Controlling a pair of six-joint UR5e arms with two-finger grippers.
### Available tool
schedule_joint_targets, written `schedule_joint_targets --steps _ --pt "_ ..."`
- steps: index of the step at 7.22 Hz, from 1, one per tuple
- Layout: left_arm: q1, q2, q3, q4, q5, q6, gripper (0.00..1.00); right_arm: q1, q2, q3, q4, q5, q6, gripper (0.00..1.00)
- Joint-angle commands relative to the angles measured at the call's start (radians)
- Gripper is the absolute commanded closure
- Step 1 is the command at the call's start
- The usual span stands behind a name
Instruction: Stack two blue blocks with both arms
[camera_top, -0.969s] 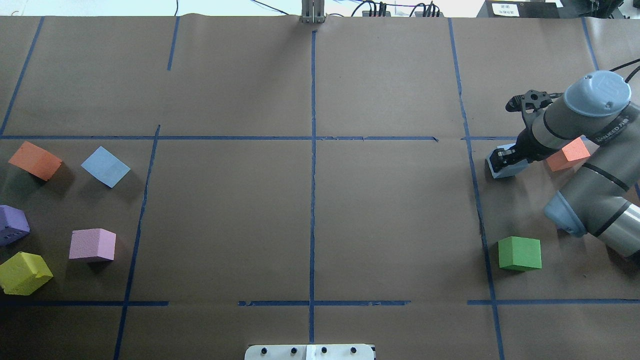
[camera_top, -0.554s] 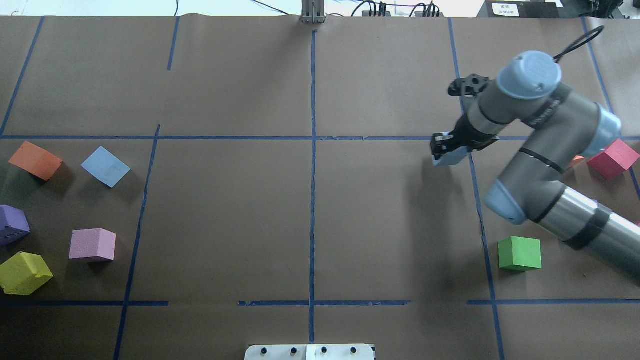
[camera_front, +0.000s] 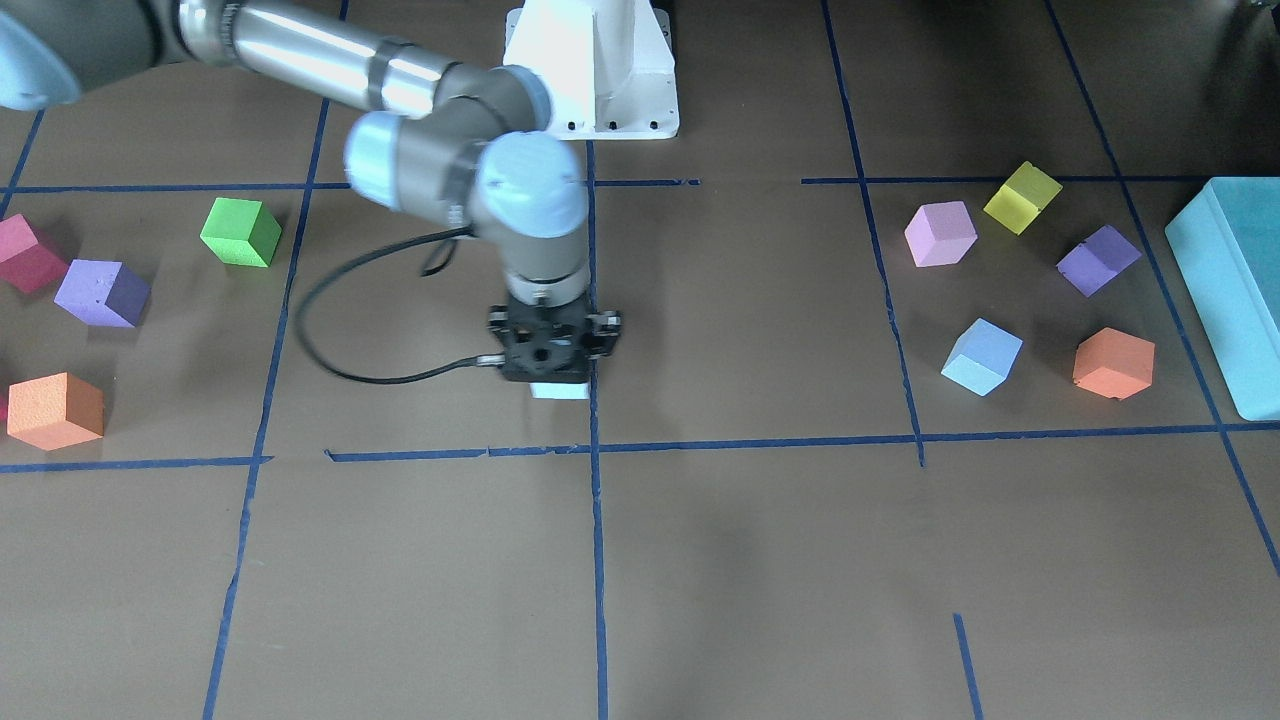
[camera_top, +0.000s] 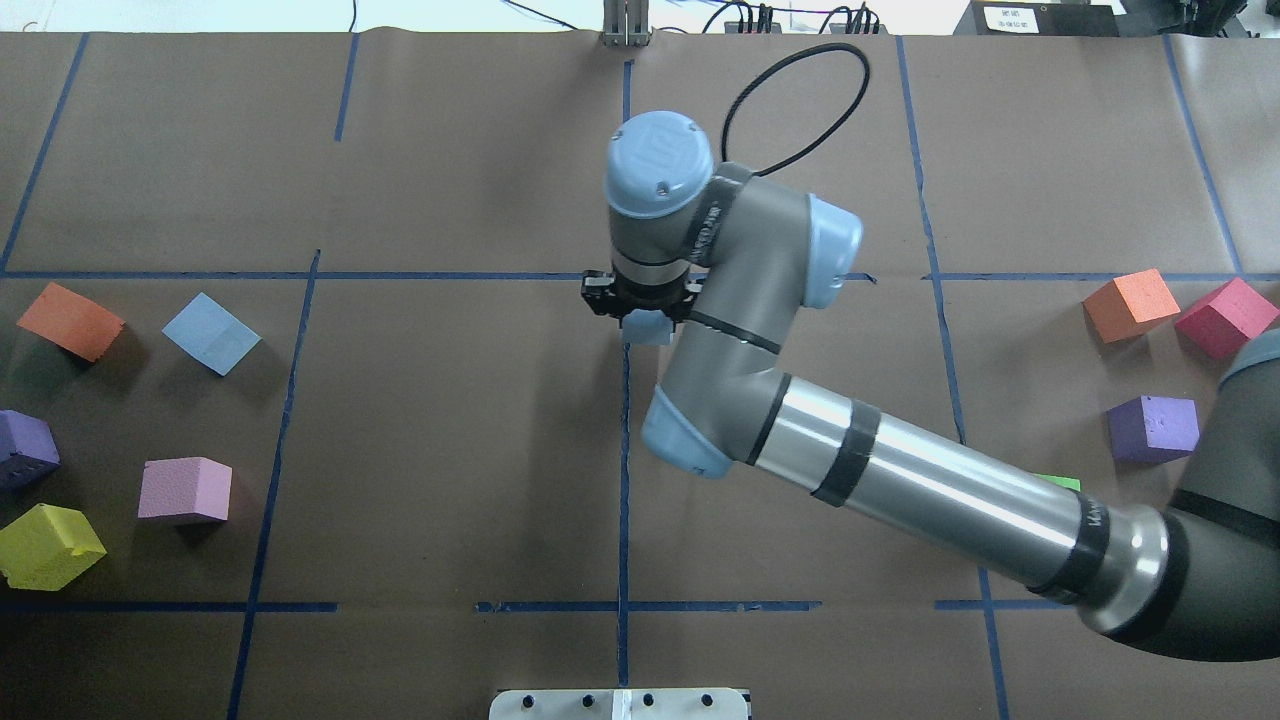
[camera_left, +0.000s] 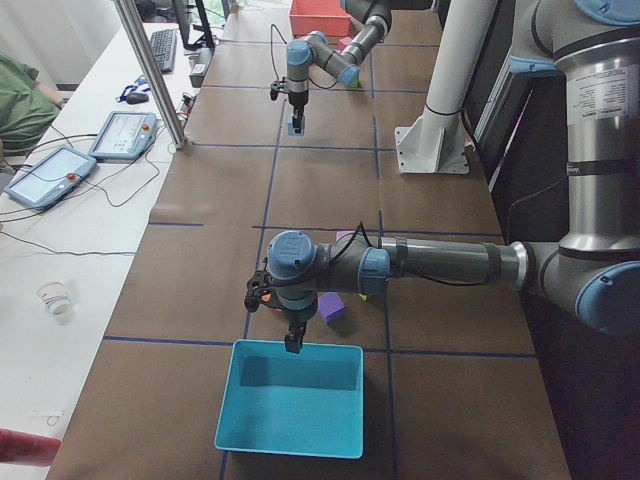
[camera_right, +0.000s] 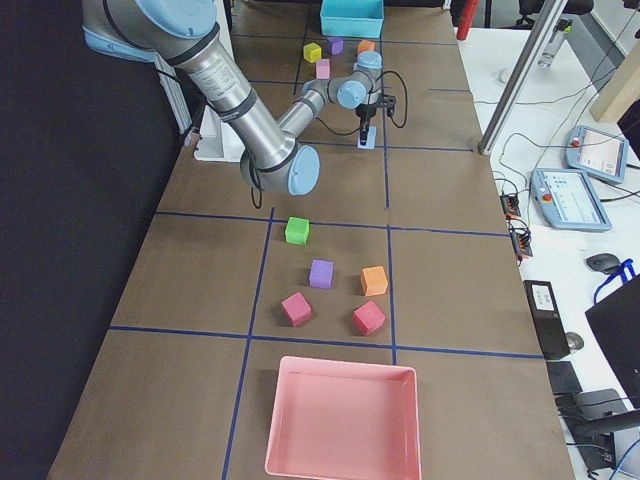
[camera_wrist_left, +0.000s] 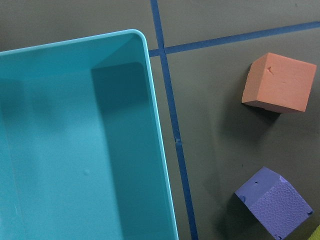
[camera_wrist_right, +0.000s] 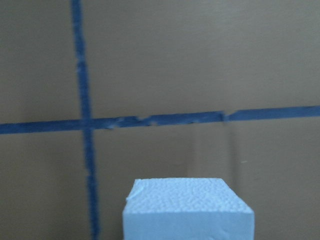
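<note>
My right gripper (camera_top: 645, 308) is shut on a pale blue block (camera_top: 647, 329) and holds it over the centre tape cross. It shows in the front view (camera_front: 555, 372) with the block (camera_front: 560, 392) poking out below. The right wrist view shows the block (camera_wrist_right: 187, 210) with brown paper beneath. The second blue block (camera_top: 211, 333) lies on the left side of the table, on the right in the front view (camera_front: 982, 357). My left gripper (camera_left: 293, 342) hangs over the teal box (camera_left: 290, 425); I cannot tell whether it is open or shut.
Orange (camera_top: 70, 320), purple (camera_top: 25, 450), pink (camera_top: 185, 490) and yellow (camera_top: 48, 545) cubes lie near the free blue block. Orange (camera_top: 1131, 305), red (camera_top: 1226, 318) and purple (camera_top: 1153, 428) cubes lie at the right. A pink tray (camera_right: 340, 455) stands at the table's right end.
My right arm has swung from the right side of the table to the centre tape cross, carrying the blue block. The other cubes have not moved.
</note>
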Motion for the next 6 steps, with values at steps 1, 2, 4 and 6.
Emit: schedule_joint_targets --steps 1,2,4,6 --pt "0.000 0.000 0.000 0.000 0.000 0.000 0.00 -0.046 0.050 -0.064 -0.002 -0.045 0.025 0.55" --pt "0.000 0.000 0.000 0.002 0.000 0.000 0.00 -0.047 0.044 -0.064 -0.002 -0.048 0.021 0.49" --pt "0.000 0.000 0.000 0.000 0.000 0.000 0.00 -0.048 0.041 -0.062 -0.002 -0.070 0.016 0.01" --pt "0.001 0.000 0.001 -0.001 0.002 0.000 0.00 -0.043 0.048 -0.052 0.042 -0.072 0.014 0.01"
